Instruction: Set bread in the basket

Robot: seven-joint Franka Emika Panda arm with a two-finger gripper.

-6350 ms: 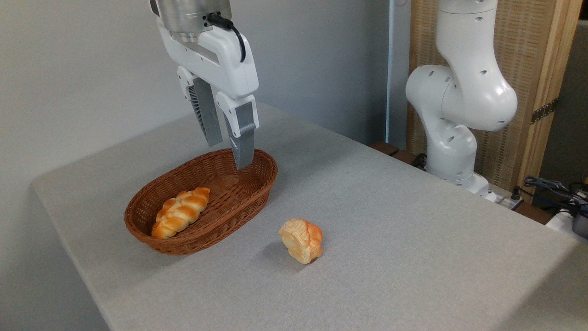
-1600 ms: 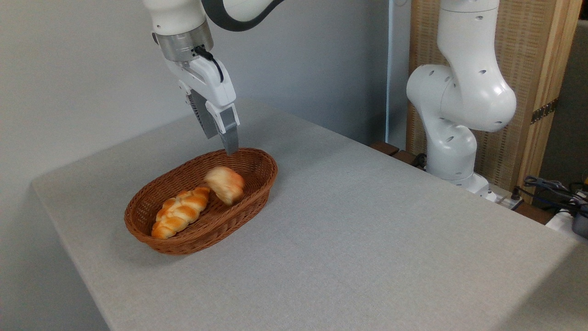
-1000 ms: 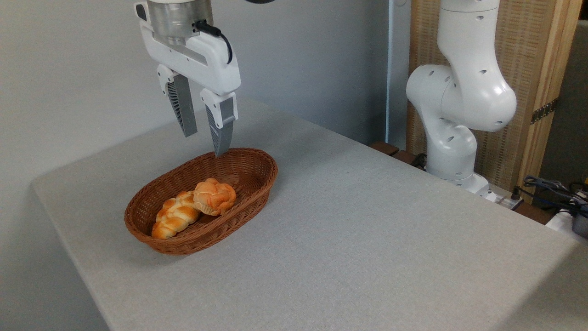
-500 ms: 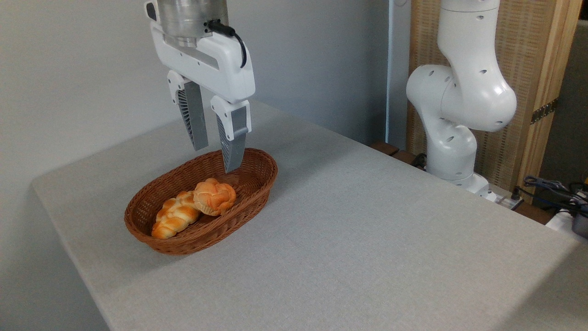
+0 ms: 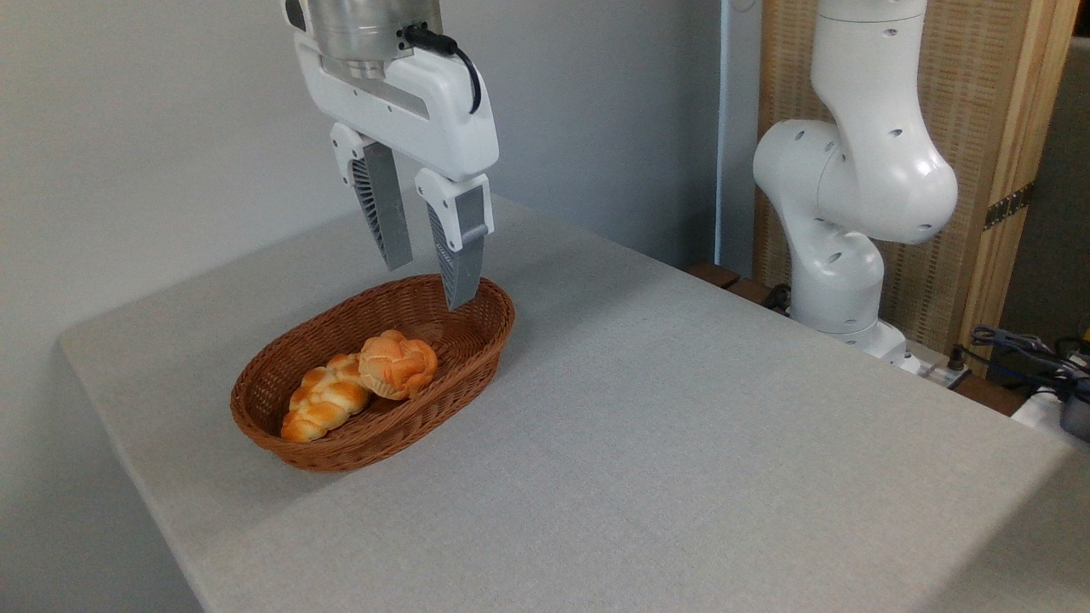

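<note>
Above the basket's far end, toward 1 o'clock from its centre, the gripper hangs with its two fingers spread and nothing between them; the tips point down and stand clear of the wicker rim, touching neither bread nor basket. Inside the basket the bun sits top side up near the middle, leaning against the 2 o'clock end of the loaf, which lies along the basket's long axis toward 8 o'clock. The bun rests partly on the loaf, probably because the shallow, sloping floor offers little flat room beside it; that lean also wedges it against rolling. Both pieces lie below the rim line, so the task's object is judged to be contained and the placement complete. The parted fingers and the height of the gripper suit a release made from above, leaving clearance for a straight lift away. On the table nothing else lies. At 3 o'clock the arm's base stands off the table's far edge, well apart from the basket.
</note>
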